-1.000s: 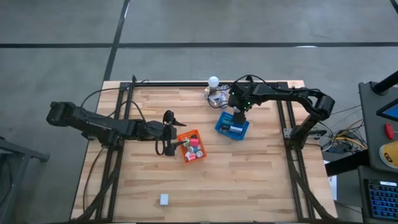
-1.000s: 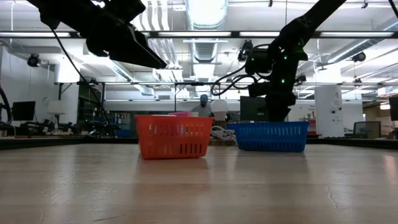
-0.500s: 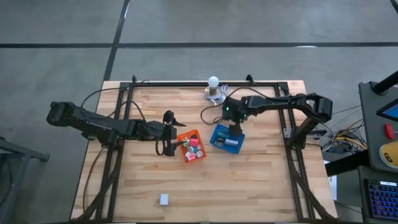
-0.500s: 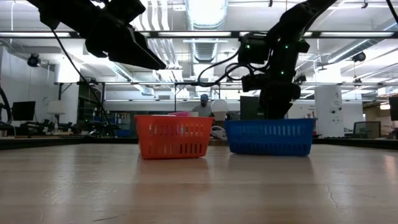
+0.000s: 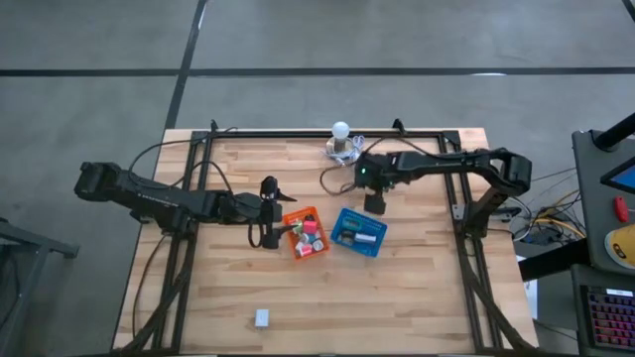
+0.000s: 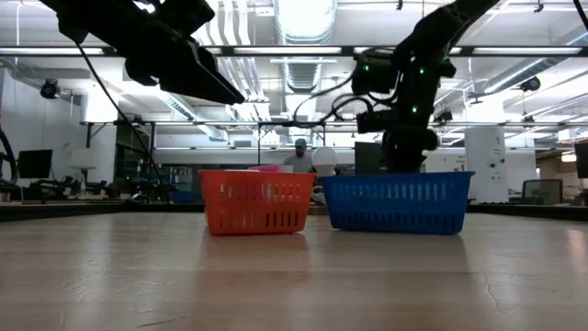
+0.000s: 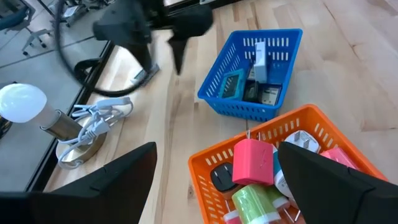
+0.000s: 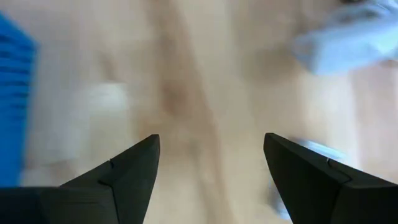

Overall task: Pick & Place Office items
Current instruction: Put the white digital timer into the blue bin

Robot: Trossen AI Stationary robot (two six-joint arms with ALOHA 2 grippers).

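A white item (image 5: 262, 318) lies alone on the near desk (image 5: 417, 288). Mid-desk, the orange tray (image 5: 295, 217) and blue tray (image 5: 342, 220) hold the other items (image 7: 252, 163). Left claw (image 5: 272, 214) hangs wide beside the orange tray; right claw (image 5: 374, 205) gapes empty behind the blue one.

Showing pale, striped butcher-block planks across the wooden table top (image 5: 397, 288), framed by a black metal rail. Sitting near the centre: an orange slotted plastic basket (image 5: 294, 217), holding a pink-red cube (image 7: 252, 163), a lime-green ribbed cylinder (image 7: 256, 203) and white and black bits. Lying at three o'clock of it, a bright blue slotted plastic basket (image 5: 344, 243), carrying a white bar (image 7: 259, 53), a teal block (image 7: 232, 86) and dark pieces. Glowing white at twelve o'clock, a round bulb (image 5: 341, 129) with pale grey cable. Resting at six o'clock, a small white-grey block (image 5: 262, 318). Both arms matte black.
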